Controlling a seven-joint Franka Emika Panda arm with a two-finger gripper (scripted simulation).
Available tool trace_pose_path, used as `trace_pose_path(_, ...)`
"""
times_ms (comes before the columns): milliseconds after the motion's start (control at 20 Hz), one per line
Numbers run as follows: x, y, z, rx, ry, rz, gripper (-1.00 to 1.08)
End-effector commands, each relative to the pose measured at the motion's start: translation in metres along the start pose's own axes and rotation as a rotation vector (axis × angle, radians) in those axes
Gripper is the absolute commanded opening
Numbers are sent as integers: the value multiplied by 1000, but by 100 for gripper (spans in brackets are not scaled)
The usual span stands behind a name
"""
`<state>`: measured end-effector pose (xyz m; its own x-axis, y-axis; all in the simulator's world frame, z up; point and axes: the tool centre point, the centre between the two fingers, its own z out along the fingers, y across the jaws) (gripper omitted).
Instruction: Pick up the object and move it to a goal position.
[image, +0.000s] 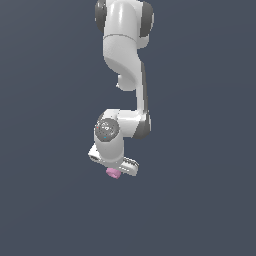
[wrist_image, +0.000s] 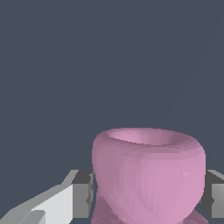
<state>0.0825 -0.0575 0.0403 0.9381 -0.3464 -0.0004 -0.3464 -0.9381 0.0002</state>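
ITEM: pink cup-like lump (wrist_image: 148, 175) | LOCATION: between gripper (image: 116, 169) fingers (wrist_image: 82, 194), at 6 o'clock under wrist | CLAW: clamped on bowl sides | HANDLING: probably light, rigid, smooth; rounded walls may slip, grip mid-body below rim.

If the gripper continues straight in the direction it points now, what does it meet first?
The pink cup-like object already sits between the jaws of the gripper. Beyond it both views show only plain dark background, so the way looks free, though depth is unclear.
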Motion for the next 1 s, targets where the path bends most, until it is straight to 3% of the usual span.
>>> trace_pose_path(0,-3,-1,-1,0,0,0,-100)
trace_pose_path(450,-31,-12,-9,0,0,0,-100)
trace_pose_path(950,-97,-38,-28,0,0,-1,-100)
